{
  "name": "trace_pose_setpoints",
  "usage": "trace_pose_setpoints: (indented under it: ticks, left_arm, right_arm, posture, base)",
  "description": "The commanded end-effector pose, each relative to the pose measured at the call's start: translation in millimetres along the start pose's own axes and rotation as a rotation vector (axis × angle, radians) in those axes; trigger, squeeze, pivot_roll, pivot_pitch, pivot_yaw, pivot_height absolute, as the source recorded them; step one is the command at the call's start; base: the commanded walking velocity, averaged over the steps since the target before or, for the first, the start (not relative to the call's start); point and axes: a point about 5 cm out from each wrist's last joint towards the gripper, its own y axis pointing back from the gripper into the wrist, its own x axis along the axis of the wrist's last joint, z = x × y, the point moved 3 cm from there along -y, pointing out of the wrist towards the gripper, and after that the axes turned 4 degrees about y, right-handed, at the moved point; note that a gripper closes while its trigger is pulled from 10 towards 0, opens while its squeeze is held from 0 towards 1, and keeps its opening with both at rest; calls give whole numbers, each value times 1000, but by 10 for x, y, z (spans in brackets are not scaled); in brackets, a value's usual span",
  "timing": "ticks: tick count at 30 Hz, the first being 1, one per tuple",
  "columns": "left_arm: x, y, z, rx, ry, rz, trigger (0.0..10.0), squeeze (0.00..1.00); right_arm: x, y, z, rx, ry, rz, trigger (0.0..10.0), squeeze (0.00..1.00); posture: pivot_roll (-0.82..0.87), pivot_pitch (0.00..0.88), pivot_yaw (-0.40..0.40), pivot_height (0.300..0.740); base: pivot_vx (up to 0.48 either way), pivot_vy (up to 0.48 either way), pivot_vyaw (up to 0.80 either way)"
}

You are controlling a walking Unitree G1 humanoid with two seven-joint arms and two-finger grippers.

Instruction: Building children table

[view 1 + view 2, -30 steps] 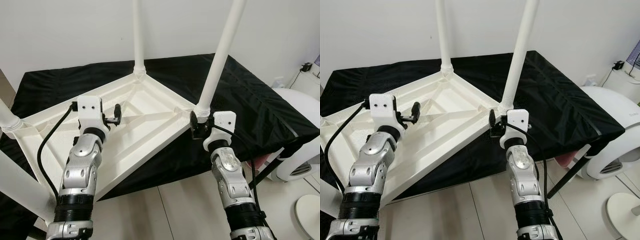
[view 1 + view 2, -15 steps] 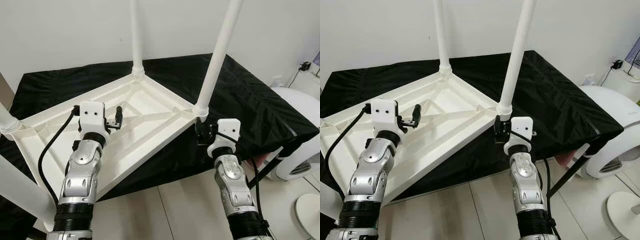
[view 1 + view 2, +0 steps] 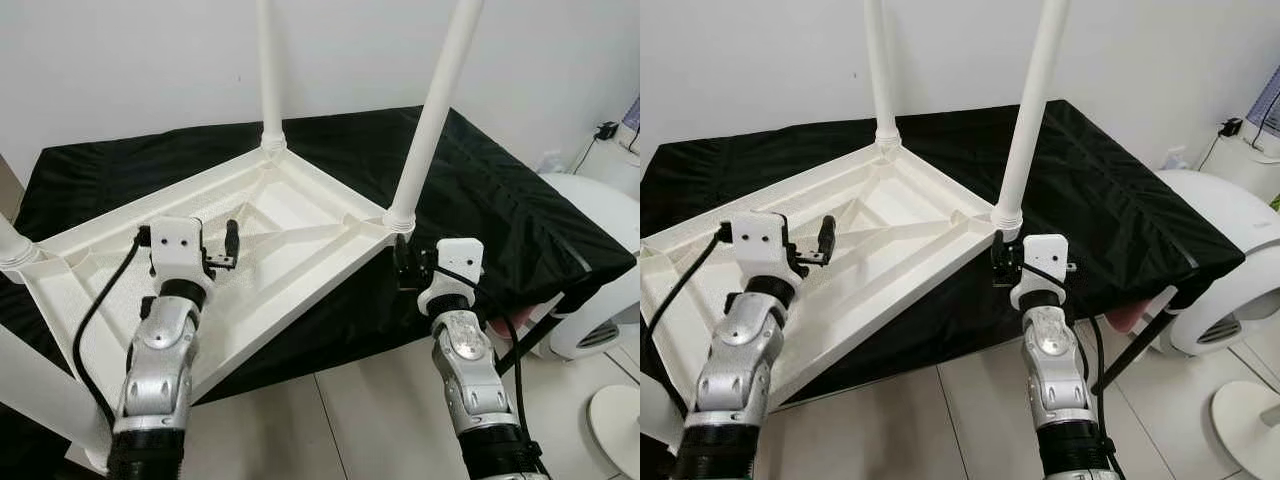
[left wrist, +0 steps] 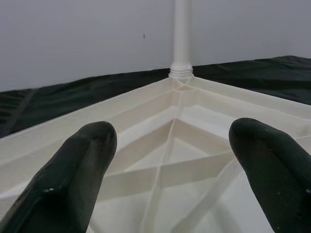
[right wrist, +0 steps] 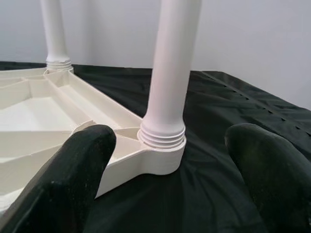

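Observation:
The white children's table (image 3: 300, 235) lies upside down on a black cloth. Its far leg (image 3: 267, 70) and near right leg (image 3: 435, 110) stand upright in their corner sockets, and two more legs (image 3: 12, 245) rise at the left. My left gripper (image 3: 228, 248) hovers open over the ribbed underside, its fingertips (image 4: 82, 160) spread with nothing between them. My right gripper (image 3: 403, 265) is open just in front of the near right leg's threaded base (image 5: 163, 138), a little short of it, with its fingers (image 5: 73, 170) apart on either side.
The black-covered table (image 3: 520, 200) ends close to my right arm, with tiled floor (image 3: 360, 410) below. A large white rounded appliance (image 3: 600, 300) and a white disc (image 3: 615, 420) stand on the floor at the right. A white wall backs the table.
My right gripper has drawn back from the near right leg's base, which it was up against a second ago. The left gripper has slipped slightly back.

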Motion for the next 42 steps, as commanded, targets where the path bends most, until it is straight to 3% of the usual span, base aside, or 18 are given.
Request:
trace_pose_setpoints:
  ticks: [1, 27, 37, 42]
  left_arm:
    - [17, 9, -9, 53, 9, 25, 10000, 0]
    - [126, -29, 38, 36, -9, 76, 10000, 0]
    - [179, -4, 171, -37, -53, 89, 10000, 0]
    - [221, -12, 150, -33, -38, 93, 10000, 0]
  right_arm:
    - [-25, 20, 4, 9, 18, -2, 10000, 0]
    - [2, -29, 40, -1, 42, 18, 10000, 0]
    - [4, -47, 125, -36, 54, 18, 10000, 0]
    - [-14, -43, 129, -41, 49, 9, 10000, 0]
  posture:
    - [-39, 31, 16, 740]
    - [-30, 11, 11, 740]
    - [-19, 22, 9, 740]
    - [-17, 24, 11, 740]
  base:
    - [0, 0, 0]
    - [0, 0, 0]
    - [0, 0, 0]
    - [0, 0, 0]
